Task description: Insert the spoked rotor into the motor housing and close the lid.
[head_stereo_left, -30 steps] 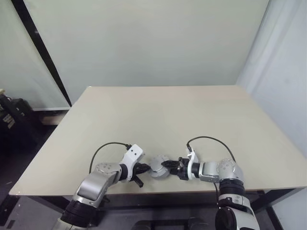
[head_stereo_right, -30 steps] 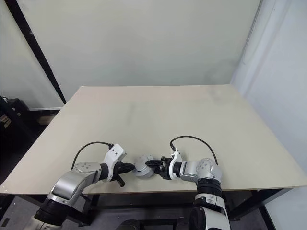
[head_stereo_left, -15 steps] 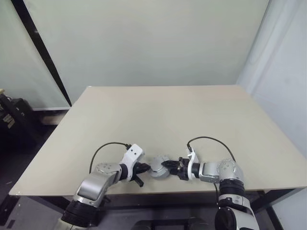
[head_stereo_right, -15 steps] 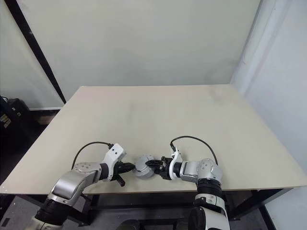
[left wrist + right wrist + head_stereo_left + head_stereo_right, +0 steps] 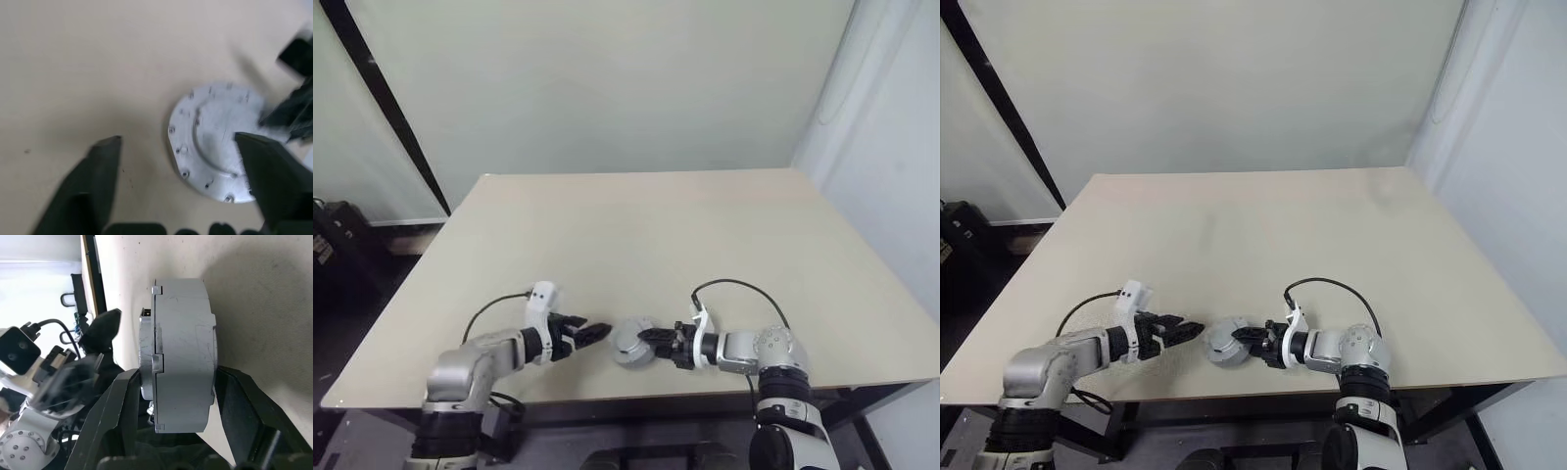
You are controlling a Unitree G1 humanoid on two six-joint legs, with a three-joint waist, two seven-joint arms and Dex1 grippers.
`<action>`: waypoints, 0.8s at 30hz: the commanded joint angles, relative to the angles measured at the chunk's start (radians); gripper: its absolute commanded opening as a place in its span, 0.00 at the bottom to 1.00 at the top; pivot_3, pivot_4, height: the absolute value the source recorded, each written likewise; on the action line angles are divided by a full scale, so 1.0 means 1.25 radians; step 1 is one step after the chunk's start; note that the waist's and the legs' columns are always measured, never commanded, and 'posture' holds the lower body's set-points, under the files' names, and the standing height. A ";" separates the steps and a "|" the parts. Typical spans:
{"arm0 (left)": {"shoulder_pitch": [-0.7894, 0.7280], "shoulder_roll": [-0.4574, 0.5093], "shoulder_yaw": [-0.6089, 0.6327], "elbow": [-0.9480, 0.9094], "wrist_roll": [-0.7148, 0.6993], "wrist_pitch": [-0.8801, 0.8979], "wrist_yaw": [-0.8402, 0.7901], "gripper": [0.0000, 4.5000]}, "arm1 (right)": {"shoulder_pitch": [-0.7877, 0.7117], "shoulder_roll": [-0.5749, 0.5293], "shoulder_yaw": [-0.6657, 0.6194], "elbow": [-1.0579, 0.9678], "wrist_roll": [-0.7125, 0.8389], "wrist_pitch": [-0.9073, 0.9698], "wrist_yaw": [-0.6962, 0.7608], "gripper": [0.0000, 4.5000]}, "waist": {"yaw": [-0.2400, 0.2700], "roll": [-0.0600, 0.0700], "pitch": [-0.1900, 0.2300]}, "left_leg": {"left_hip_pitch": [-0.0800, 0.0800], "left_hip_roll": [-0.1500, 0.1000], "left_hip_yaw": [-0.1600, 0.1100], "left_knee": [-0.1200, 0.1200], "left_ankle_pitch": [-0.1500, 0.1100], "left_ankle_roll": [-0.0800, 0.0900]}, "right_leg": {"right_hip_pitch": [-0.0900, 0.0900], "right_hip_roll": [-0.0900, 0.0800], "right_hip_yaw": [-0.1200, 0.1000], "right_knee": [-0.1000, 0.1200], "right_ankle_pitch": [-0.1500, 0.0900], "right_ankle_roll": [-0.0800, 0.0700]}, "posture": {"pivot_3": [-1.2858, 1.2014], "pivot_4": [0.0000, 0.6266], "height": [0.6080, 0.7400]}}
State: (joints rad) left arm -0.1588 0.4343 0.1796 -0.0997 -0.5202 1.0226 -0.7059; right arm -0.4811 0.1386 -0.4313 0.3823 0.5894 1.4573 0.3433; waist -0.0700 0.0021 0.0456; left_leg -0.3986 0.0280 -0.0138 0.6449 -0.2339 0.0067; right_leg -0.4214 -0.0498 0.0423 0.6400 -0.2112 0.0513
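The motor housing [image 5: 630, 343] is a round grey metal casing near the table's front edge, seen edge-on in the right wrist view [image 5: 181, 347]. Its pale lid [image 5: 215, 142], with small screws around the rim, sits flat on top. My right gripper [image 5: 648, 338] is shut on the housing from the right, one finger [image 5: 122, 401] on each flat face. My left gripper [image 5: 594, 331] stands open a little to the left of the housing, pointing at it and holding nothing. The spoked rotor is hidden.
The beige table [image 5: 636, 235] stretches far behind the housing, and its front edge [image 5: 607, 397] runs just below both grippers. A black cable [image 5: 739, 289] loops over the right wrist.
My left gripper has drawn back to the left, away from the housing, rolling as it went. The right gripper has held still on the housing.
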 commanded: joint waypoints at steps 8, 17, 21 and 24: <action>0.016 -0.134 0.188 0.002 -0.201 0.109 0.110 1.00 | -0.042 0.029 -0.030 -0.062 0.091 0.036 0.025 0.47 | -0.004 -0.002 0.001 | 0.000 0.000 0.000 0.001 0.000 0.000 | 0.000 0.000 0.000 0.000 0.000 0.000 | 0.52 0.00 1.00; 0.033 -0.207 0.285 0.032 -0.352 0.157 0.167 1.00 | -0.071 0.065 -0.083 -0.090 0.165 0.089 0.009 0.46 | -0.004 -0.003 0.001 | -0.001 0.000 0.000 0.001 0.000 0.000 | 0.000 0.000 0.000 0.000 0.000 0.000 | 0.52 0.00 1.00; 0.041 -0.235 0.281 0.042 -0.389 0.167 0.196 1.00 | -0.076 0.078 -0.079 -0.104 0.188 0.104 0.007 0.46 | -0.004 -0.003 0.001 | -0.001 0.000 0.000 0.001 0.000 0.000 | 0.000 0.000 0.000 0.000 0.000 0.000 | 0.52 0.00 1.00; 0.038 -0.250 0.285 0.063 -0.416 0.175 0.214 1.00 | -0.076 0.084 -0.074 -0.109 0.200 0.108 0.002 0.46 | -0.005 -0.003 0.001 | -0.001 0.000 0.000 0.001 0.000 0.000 | 0.000 0.000 0.000 0.000 0.000 0.000 | 0.52 0.00 1.00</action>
State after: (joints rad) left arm -0.1010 0.1292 0.5281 -0.0211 -0.9943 1.2361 -0.4476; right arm -0.5090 0.1607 -0.5207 0.2943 0.7681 1.5856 0.3293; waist -0.0758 -0.0019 0.0471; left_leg -0.3992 0.0276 -0.0139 0.6464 -0.2339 0.0066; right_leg -0.4211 -0.0494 0.0426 0.6399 -0.2113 0.0512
